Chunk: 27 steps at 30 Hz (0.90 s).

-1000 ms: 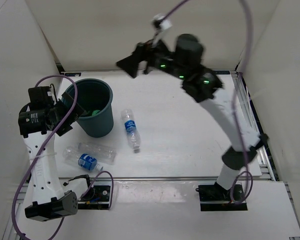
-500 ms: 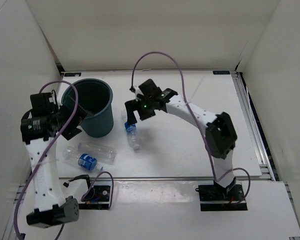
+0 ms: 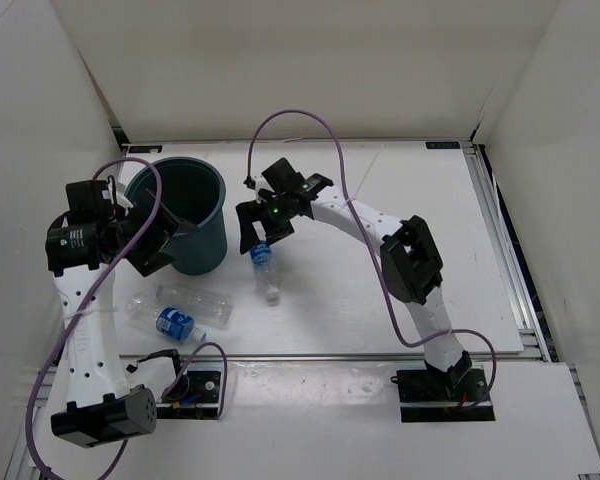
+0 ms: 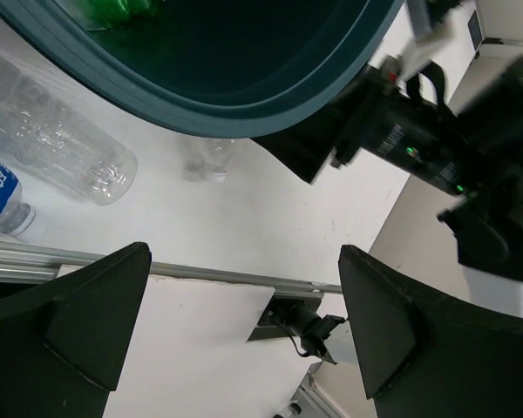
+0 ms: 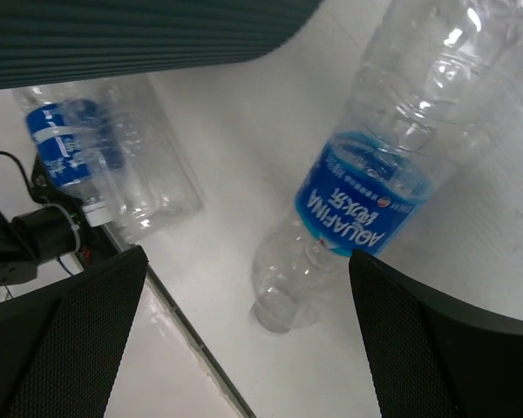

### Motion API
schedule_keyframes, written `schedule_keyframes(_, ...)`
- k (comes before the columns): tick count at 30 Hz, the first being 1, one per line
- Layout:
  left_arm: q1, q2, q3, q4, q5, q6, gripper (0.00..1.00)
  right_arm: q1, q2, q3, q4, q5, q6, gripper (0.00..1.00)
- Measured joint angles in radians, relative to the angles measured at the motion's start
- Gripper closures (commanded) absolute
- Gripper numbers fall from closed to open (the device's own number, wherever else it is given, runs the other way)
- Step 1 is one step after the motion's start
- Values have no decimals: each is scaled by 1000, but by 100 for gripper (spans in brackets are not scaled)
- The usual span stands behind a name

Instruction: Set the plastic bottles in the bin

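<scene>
The bin stands at the table's left; its rim fills the top of the left wrist view, with the green bottle lying inside. A short clear bottle with a blue label lies just right of the bin. My right gripper hovers open right over its base end; in the right wrist view the bottle lies between the spread fingers, untouched. Two more clear bottles lie in front of the bin. My left gripper is open and empty at the bin's near-left wall.
White walls close in the table on the left, back and right. A metal rail runs along the near edge. Purple cables loop above both arms. The right arm's forearm stretches across the table's middle.
The right arm swung down from high at the back to just over the short clear bottle. The left gripper shifted slightly along the bin's near side.
</scene>
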Motion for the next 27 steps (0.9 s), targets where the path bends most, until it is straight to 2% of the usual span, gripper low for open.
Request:
schedule_keyframes(6, 0, 2, 18, -6, 5, 10, 0, -10, 114, 13, -17, 1, 8, 0)
schedule_keyframes(9, 0, 0, 29, -6, 5, 11, 0, -17, 167, 42, -35, -14, 21, 16)
schedule_keyframes(10, 0, 0, 30, -5, 6, 12, 0, -18, 174, 46, -37, -23, 27, 29)
schedule_keyframes(12, 0, -1, 30, -6, 6, 12, 0, -21, 174, 45, -39, -32, 26, 39)
schedule_keyframes(13, 0, -1, 30, -5, 9, 12, 0, -22, 172, 42, -38, -30, 25, 49)
schedule_keyframes(15, 0, -1, 30, -5, 12, 12, 0, -22, 164, 26, -33, -34, 28, 57)
schedule_keyframes(20, 0, -6, 31, -6, -3, 11, 0, -30, 62, -105, -39, -26, 30, 69)
schedule_keyframes(22, 0, -13, 33, -6, -34, 5, 4, -31, -16, -167, -51, -18, 35, 72)
schedule_keyframes(27, -12, -61, 31, -19, -179, -42, 22, -33, -253, -192, -57, -1, 76, 80)
